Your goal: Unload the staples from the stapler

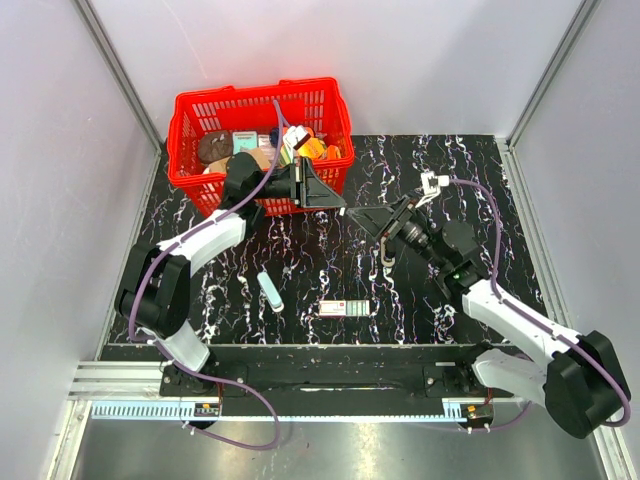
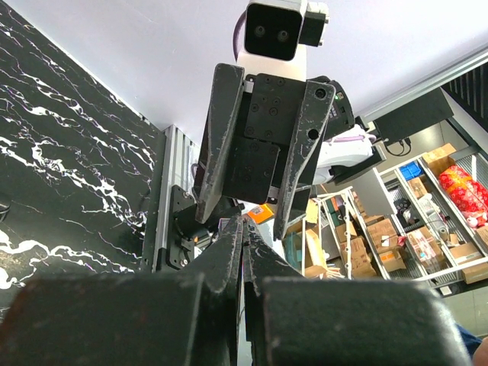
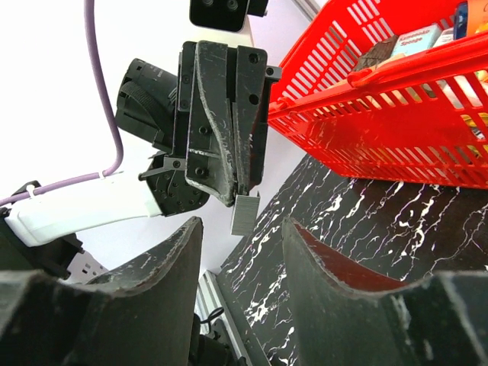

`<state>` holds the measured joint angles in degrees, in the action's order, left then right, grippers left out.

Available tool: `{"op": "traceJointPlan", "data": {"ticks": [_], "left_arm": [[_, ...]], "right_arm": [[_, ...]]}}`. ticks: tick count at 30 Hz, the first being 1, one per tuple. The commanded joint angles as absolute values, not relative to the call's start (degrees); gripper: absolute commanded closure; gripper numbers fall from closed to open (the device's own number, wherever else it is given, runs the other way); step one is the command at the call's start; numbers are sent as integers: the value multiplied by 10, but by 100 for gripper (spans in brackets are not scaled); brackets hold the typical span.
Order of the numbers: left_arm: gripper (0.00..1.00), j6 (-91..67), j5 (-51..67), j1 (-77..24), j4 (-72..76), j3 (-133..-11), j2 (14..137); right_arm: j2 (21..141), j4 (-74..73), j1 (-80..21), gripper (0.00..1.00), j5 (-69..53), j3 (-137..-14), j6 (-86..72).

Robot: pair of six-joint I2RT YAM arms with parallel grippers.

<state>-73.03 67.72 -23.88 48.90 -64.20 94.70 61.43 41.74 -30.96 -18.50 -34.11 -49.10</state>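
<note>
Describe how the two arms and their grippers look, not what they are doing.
Both the left arm and right arm have white links between bulky black joints, each with a purple cable looping along it. The left gripper and right gripper are matt black with long, tapered, scuffed fingers; a white camera box sits on the right wrist.

**Hidden, cropped, unreadable**

Red basket (image 1: 260,95): contents half hidden behind the left arm, labels too small. Small box (image 1: 343,308): print unreadable. Staple strip (image 3: 244,217): top buried in left gripper (image 3: 241,194). Right gripper (image 3: 239,232): 2 fingers cropped at bottom edge.
</note>
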Motion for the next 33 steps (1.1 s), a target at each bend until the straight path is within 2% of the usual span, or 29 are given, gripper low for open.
{"op": "traceJointPlan", "data": {"ticks": [1, 18, 27, 31, 33], "left_arm": [[100, -718, 681, -236, 497, -653, 929], [100, -719, 681, -236, 498, -657, 935], [100, -718, 678, -236, 499, -652, 933], [94, -708, 676, -236, 490, -649, 928], [84, -692, 676, -235, 469, -650, 926]], "right_arm": [[630, 461, -308, 49, -217, -375, -491], [674, 477, -308, 67, -240, -399, -491], [679, 483, -308, 80, -239, -399, -497], [678, 478, -308, 87, -240, -400, -496], [673, 466, -308, 90, -239, -400, -492]]}}
